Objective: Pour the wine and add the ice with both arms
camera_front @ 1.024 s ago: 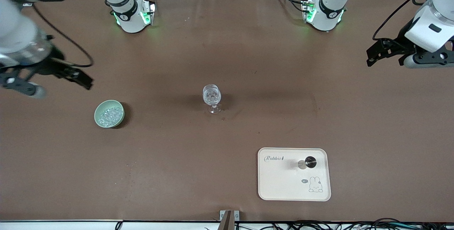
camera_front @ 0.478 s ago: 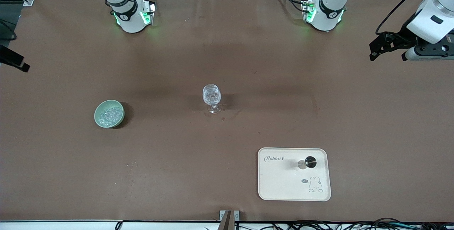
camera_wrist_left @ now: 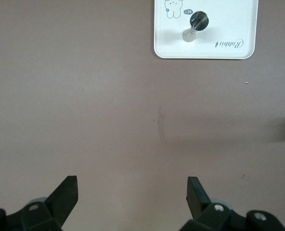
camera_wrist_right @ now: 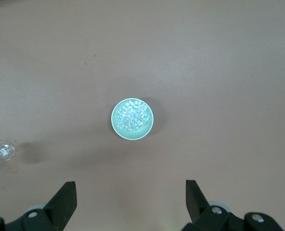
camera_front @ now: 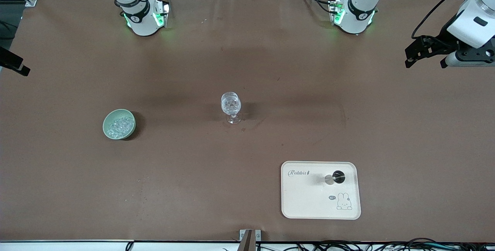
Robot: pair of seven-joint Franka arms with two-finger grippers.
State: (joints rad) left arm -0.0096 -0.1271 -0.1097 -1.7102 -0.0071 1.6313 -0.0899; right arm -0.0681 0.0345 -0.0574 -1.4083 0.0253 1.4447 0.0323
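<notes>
Left gripper (camera_wrist_left: 132, 185) hangs wide open, high over the table's left-arm end, tray (camera_front: 305, 200) and small stemmed glass of dark wine below. Right gripper (camera_wrist_right: 131, 190), also wide, hangs above the ice bowl (camera_wrist_right: 133, 119). The other glass (camera_front: 231, 104) stands midway between; whether pouring is pending or finished cannot be told.

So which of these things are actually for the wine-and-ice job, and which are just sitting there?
For the job:
wine glass
green bowl of ice
small stemmed glass of dark wine, upright on the tray
left gripper and right gripper, both open

Just there:
cream rabbit tray
brown table
</notes>
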